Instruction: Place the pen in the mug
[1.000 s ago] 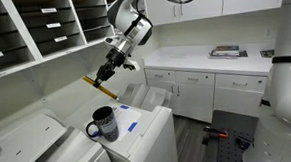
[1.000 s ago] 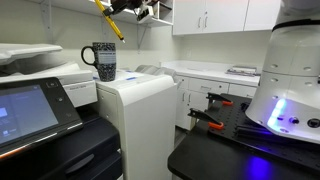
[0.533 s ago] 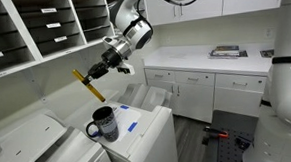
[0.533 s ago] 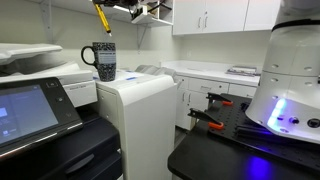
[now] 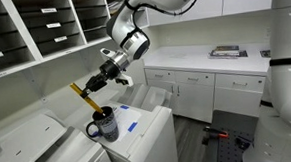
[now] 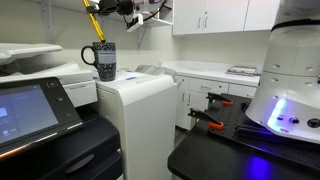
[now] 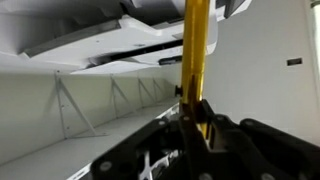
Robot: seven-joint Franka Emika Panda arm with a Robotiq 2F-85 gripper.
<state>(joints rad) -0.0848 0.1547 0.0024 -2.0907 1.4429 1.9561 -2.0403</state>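
The dark mug (image 5: 104, 123) with pale markings stands on top of a white machine; it also shows in an exterior view (image 6: 103, 61). My gripper (image 5: 98, 84) is shut on the thin yellow pen (image 5: 84, 98), which hangs tilted with its lower end just above the mug's rim. In an exterior view the pen (image 6: 93, 25) slants down toward the mug from the gripper (image 6: 103, 6) at the top edge. In the wrist view the pen (image 7: 197, 50) runs straight up from between the dark jaws (image 7: 197, 125). The mug is out of the wrist view.
A small flat blue item (image 5: 129, 124) lies on the white machine (image 5: 148, 131) beside the mug. Wall shelves with paper slots (image 5: 43, 31) stand behind. A white counter with cabinets (image 5: 200, 73) runs at the back. A printer (image 6: 40, 70) stands next to the mug's machine.
The gripper has carried the pen leftward and down in an exterior view, from beside the mug to over its rim. The pen has turned more upright. The mug has not moved.
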